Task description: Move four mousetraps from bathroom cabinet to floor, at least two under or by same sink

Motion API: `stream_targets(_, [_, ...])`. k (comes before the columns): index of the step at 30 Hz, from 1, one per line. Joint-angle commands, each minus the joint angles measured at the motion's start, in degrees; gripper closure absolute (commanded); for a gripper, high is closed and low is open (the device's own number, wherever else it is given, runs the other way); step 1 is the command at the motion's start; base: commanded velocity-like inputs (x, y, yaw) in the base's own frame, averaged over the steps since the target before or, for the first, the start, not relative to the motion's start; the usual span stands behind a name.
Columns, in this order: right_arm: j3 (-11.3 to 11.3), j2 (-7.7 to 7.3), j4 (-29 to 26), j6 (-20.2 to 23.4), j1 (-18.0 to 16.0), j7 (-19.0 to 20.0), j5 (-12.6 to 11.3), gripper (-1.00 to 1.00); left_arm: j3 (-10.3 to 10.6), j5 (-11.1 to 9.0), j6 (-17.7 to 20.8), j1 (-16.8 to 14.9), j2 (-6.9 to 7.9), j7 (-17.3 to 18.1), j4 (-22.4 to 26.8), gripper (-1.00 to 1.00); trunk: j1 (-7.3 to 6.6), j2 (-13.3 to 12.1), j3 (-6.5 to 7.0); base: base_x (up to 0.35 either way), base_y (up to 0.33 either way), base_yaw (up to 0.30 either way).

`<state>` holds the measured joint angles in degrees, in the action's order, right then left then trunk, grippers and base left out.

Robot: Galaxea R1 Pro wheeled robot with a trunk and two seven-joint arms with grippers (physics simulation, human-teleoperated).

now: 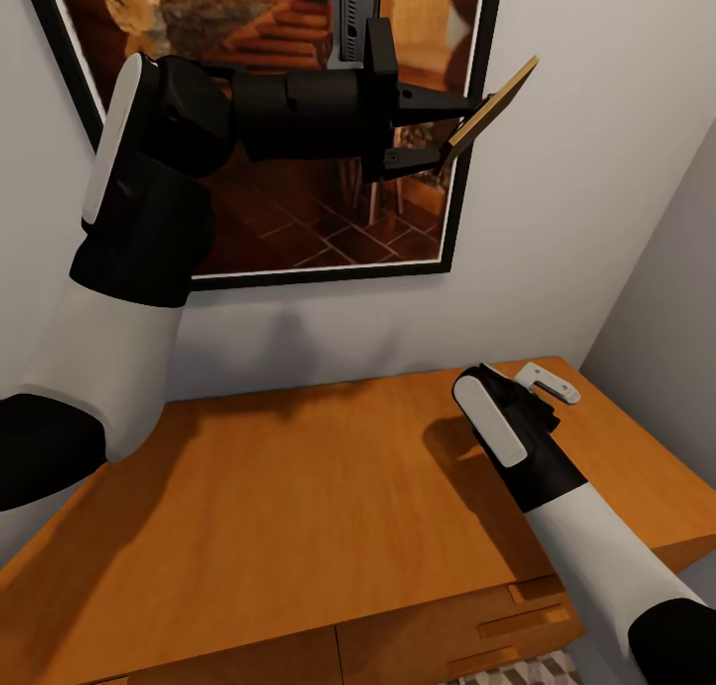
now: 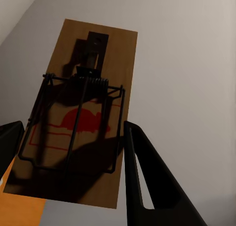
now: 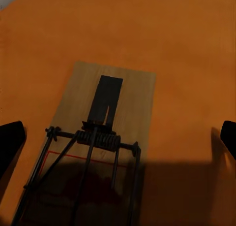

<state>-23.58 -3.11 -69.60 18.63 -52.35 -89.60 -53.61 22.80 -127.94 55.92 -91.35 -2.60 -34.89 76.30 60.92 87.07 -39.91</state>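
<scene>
A: Where does the left end effector stand?

B: Raised in front of the framed picture, at about twelve o'clock in the head view. Its two fingers are clamped on the near end of a mousetrap, which is tilted with its far end pointing up towards one o'clock. In the left wrist view, that mousetrap sits between the dark fingers, spring and red mark facing the camera.

A: And the right one?

B: The right end effector hangs low over the cabinet top at about four o'clock. In its wrist view a second mousetrap lies flat on the orange wood, between the two black fingertips, which stand wide apart and touch nothing.

A: So the step is picking that one up?

B: I'd judge so. To do it well, lower straight down, keeping the board centred between the fingers, and close across its narrow width. It's thin and flat, so the tips probably need to reach nearly to the worktop without pressing into it.

A: Risks?

B: Pinching the wire bar rather than the wood, or nudging the board so it skates aside. Keep the left grip firm meanwhile; the floor is just visible at five o'clock.
</scene>
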Motion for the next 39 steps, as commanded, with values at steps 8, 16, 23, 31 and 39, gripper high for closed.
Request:
stream_targets(8, [-0.9, -0.06, 0.0, 0.6, 0.0, -0.4, -2.2, -1.00, 0.0, -0.5, 0.1, -0.1, -0.31, -0.5, 0.0, 1.00, 0.00, 0.0, -0.07, 0.000, 0.000, 0.000])
stream_targets(16, [-1.0, -0.06, 0.0, 0.6, 0.0, -0.4, -2.2, -1.00, 0.0, -0.5, 0.1, -0.1, -0.47, -0.5, 0.0, 1.00, 0.00, 0.0, -0.07, 0.000, 0.000, 0.000])
stream_targets(23, [-1.1, -0.06, 0.0, 0.6, 0.0, -0.4, -2.2, -1.00, 0.0, -0.5, 0.1, -0.1, -0.48, -0.5, 0.0, 1.00, 0.00, 0.0, -0.07, 0.000, 0.000, 0.000])
stream_targets(31, [-1.3, -0.06, 0.0, 0.6, 0.0, -0.4, -2.2, -1.00, 0.0, -0.5, 0.1, -0.1, -0.48, -0.5, 0.0, 1.00, 0.00, 0.0, -0.07, 0.000, 0.000, 0.000])
stream_targets(39, [-1.3, -0.06, 0.0, 0.6, 0.0, -0.4, -2.2, -1.00, 0.0, -0.5, 0.1, -0.1, -0.48, -0.5, 0.0, 1.00, 0.00, 0.0, -0.07, 0.000, 0.000, 0.000])
